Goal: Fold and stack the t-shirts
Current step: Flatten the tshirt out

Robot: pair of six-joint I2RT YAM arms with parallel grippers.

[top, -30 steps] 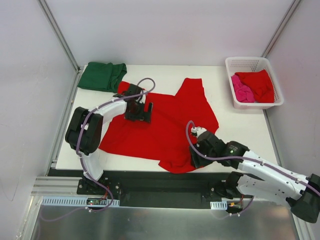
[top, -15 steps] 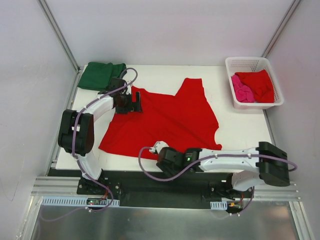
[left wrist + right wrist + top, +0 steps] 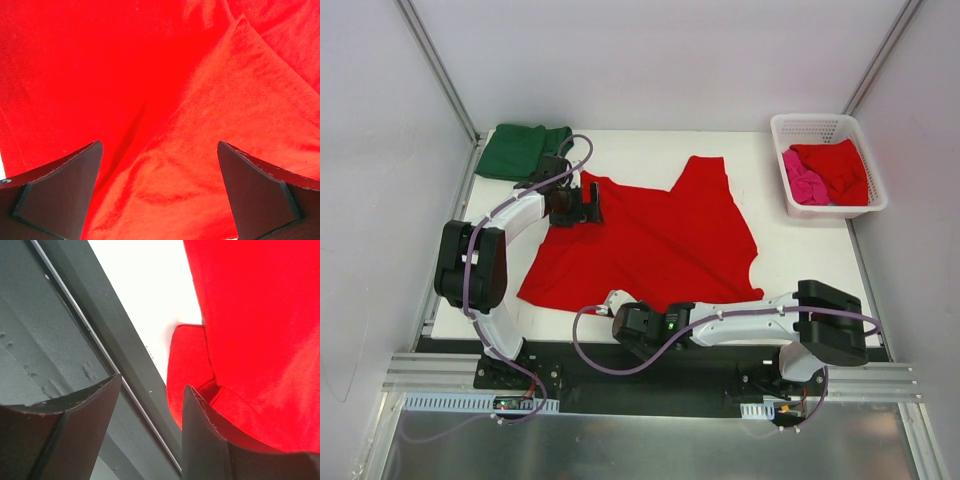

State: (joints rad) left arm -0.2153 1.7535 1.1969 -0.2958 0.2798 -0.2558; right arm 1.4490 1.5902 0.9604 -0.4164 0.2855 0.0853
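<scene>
The right arm (image 3: 750,318) lay stretched low along the near edge of the white table (image 3: 800,250). Its gripper (image 3: 150,385) was at the near hem of the big red t-shirt (image 3: 650,240), the fingers apart. The left arm (image 3: 510,225) was bent over the shirt's far left corner, its gripper (image 3: 159,147) wide open above soft, creased cloth. The dark green t-shirt (image 3: 520,152) lay folded at the far left. The white lattice basket (image 3: 810,127) held a second red t-shirt (image 3: 840,168) and a pink t-shirt (image 3: 803,182).

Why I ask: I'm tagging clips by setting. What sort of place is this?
Probably a robotics lab test cell, not a home: a white table walled in by plain panels on metal framing, a left arm and a right arm bolted at its near edge, and a red t-shirt spread out.
</scene>
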